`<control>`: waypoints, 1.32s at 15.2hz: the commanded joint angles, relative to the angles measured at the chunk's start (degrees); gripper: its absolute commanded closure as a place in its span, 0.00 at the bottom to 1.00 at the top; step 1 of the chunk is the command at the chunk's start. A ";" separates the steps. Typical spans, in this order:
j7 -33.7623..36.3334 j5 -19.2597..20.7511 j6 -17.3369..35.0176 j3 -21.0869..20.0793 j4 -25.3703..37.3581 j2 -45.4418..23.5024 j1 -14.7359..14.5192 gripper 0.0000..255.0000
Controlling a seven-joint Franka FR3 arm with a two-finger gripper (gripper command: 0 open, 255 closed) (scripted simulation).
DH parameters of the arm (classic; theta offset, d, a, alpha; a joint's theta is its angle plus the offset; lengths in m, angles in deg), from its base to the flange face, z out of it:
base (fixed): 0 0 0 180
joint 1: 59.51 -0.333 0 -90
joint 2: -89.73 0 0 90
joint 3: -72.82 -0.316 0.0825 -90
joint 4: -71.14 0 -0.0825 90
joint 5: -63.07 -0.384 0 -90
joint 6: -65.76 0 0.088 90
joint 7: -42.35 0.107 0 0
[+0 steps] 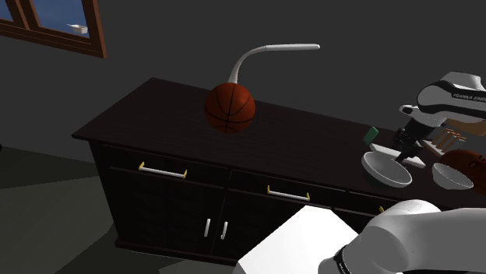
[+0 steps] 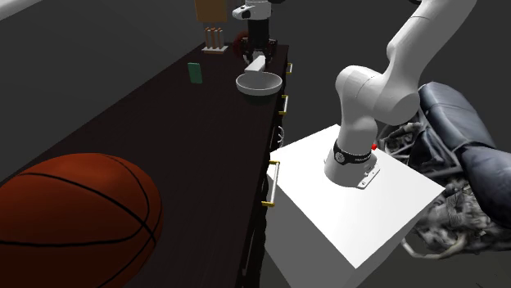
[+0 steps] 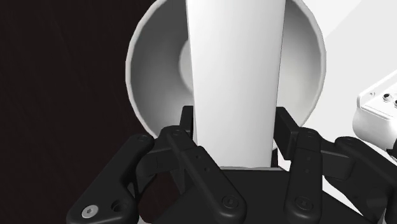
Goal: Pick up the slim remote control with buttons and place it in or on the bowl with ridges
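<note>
Above the bowl, near the front edge of the table, the end effector is clamped on the remote. One black finger presses each long side, w/ no gap visible. The remote is drawn plain white, and no buttons show on the face seen in the wrist view.

**Task status**
1. Grasp: done. Remote is off the table and carried by the end effector.
2. Transport: done, by judgement. In the wrist view the remote runs across the bowl's middle. In the second ext. view its near end hangs close over the rim.
3. Placement: not done. Contact between remote and bowl cannot be confirmed. Remaining steps: lower slightly, release, retract.

**Containers**
- Bowl under the remote: white, round, wall smooth as rendered, ridges not discernible. The visible interior holds nothing, but the centre is hidden behind the remote.
- 2nd bowl: white, near the first, toward the shoulder view's right. Interior looks empty as far as it can be seen.

**Caution:** the remote is held roughly level with a slight tilt, so on release it will probably tip and lean on the bowl wall rather than lie flat. Release low to limit the chance of it sliding out toward the white device beside the bowl.
</note>
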 commanded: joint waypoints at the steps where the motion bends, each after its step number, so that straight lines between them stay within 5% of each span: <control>1: 0.03 0.46 1.41 0.70 -1.20 -0.09 0.08 1.00; 9: 0.29 1.93 7.79 4.33 -5.58 -1.73 -0.58 1.00; 17: 0.29 2.00 8.15 4.54 -5.80 -1.86 -0.63 1.00; 18: 0.29 2.02 8.16 4.54 -5.83 -1.83 -0.60 0.00; 20: 0.30 2.02 8.18 4.55 -5.84 -1.84 -0.61 0.00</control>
